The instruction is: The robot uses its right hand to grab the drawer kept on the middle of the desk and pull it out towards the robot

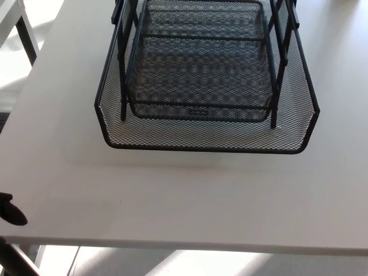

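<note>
A black wire-mesh drawer tray w/ angled front corners (207,135) sat on the flat white desk (190,195), roughly mid-desk, its front rim facing the robot and well back from the near desk edge. Above it, held on thin black upright metal posts (122,69), a smaller black mesh upper tray (198,63) sat inside the lower one's outline; the stack ran out of view at the top.

Only one bit of the robot showed: a small black rounded part of the left hand (10,210) at the lower-left edge, just off the desk's near-left corner. Too little visible to tell if its fingers were spread or pressed together. It touched nothing; the drawer lay well apart from it, up and to the right. Right hand was out of frame.

Below the hand, a dark diagonal strut (14,261) crossed the bottom-left corner, over pale sunlit floor (172,263).
</note>
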Controlling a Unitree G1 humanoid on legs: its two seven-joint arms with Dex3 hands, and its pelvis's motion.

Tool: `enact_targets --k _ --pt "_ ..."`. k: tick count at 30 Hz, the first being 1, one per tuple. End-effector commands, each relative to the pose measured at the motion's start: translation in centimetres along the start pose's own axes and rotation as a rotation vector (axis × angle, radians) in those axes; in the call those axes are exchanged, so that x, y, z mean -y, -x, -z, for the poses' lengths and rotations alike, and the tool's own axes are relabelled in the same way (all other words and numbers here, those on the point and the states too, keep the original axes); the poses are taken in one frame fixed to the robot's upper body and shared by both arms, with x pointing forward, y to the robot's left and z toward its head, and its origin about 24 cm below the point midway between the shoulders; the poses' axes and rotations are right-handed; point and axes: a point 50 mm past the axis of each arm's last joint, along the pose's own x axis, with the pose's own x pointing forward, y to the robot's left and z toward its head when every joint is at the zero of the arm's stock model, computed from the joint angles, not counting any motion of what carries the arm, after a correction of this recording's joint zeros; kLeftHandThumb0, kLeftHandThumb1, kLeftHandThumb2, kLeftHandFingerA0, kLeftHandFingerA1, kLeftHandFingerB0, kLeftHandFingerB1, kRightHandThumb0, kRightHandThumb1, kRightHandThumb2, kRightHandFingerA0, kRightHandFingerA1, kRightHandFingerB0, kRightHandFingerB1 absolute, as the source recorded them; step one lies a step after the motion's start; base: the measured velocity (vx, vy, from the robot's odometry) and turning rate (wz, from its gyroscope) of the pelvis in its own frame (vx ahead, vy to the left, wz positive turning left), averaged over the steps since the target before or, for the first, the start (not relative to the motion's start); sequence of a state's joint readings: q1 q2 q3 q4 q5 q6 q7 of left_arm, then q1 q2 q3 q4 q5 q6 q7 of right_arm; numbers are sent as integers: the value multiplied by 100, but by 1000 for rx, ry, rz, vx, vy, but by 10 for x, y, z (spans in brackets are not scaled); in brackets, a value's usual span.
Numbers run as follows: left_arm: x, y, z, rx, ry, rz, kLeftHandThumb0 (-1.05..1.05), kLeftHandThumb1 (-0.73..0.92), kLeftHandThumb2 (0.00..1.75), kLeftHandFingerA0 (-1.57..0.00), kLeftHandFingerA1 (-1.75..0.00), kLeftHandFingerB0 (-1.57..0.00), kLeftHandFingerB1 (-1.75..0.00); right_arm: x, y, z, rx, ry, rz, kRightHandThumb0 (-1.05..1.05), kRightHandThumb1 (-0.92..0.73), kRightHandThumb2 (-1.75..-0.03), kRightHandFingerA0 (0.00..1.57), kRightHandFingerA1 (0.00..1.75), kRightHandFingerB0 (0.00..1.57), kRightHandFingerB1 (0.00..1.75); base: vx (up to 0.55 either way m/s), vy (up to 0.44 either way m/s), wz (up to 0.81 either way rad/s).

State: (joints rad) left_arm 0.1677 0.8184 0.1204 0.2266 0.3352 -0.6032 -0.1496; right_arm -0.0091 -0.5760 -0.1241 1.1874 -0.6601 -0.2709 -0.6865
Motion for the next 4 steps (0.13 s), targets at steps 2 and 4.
enact_targets --k 2,4 --pt "3 1 0 11 -10 0 -27 56 56 -79 -88 -81 -58 6 -2 4 2 -5 23 -50 -56 -57 73 106 37 32 0 0 0" --pt "2 1 0 0 -10 5 -28 57 57 -79 -88 -80 -57 7 -3 4 3 -13 -4 -56 -45 -79 77 95 27 44 0 0 0"
